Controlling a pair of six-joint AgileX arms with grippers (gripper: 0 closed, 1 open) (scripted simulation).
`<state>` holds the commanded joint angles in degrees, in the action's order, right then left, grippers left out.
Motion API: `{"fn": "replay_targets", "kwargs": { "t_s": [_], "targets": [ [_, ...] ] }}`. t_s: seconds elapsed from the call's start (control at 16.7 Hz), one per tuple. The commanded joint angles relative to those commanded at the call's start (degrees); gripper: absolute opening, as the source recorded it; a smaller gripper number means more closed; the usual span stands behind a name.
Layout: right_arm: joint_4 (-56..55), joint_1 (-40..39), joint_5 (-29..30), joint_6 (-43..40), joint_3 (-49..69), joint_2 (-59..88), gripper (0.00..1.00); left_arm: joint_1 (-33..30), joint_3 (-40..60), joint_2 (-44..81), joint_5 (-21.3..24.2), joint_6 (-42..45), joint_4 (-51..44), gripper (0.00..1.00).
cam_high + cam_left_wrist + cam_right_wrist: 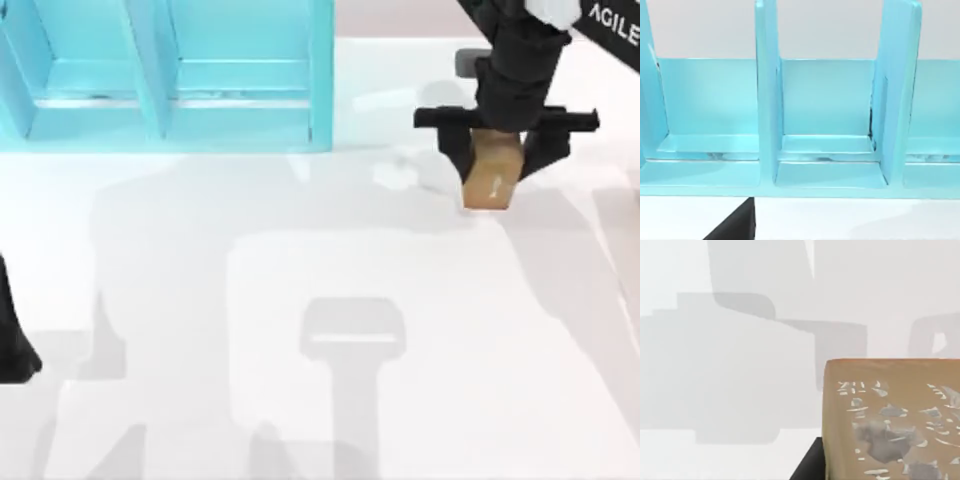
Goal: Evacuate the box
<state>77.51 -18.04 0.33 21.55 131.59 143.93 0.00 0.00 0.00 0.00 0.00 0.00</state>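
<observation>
Now, right end effector (493, 150) clamps a tan carton (492, 172).
It hangs over the white tabletop (300, 260), right of the turquoise divided box (170, 75); left arm parked at left edge.

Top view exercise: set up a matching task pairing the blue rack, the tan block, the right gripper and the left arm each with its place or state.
Things:
1. blue rack
2. tan block
3. right gripper
4. left arm

Places or states:
A. parked at the table's left edge
B. at the table's upper left, compartments empty
C. held between two black fingers
D. over the table's upper right, shut on something

Pairs: 1-B, 2-C, 3-D, 4-A
</observation>
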Motion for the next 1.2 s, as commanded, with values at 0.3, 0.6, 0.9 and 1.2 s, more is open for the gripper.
{"fn": "replay_targets", "kwargs": {
  "t_s": [0.3,0.6,0.9,1.2],
  "targets": [
    [-5.59,-0.18,0.08,-0.01,-5.64,-0.01,0.0,0.0,0.0,0.0,0.0,0.0,0.0,1.0],
    [-5.6,-0.18,0.08,-0.01,-5.65,-0.01,0.15,0.0,0.0,0.0,0.0,0.0,0.0,1.0],
    [-5.6,-0.18,0.08,-0.01,-5.65,-0.01,0.53,0.0,0.0,0.0,0.0,0.0,0.0,1.0],
    [-5.6,-0.18,0.08,-0.01,-5.65,-0.01,0.9,0.0,0.0,0.0,0.0,0.0,0.0,1.0]
  ]
}}
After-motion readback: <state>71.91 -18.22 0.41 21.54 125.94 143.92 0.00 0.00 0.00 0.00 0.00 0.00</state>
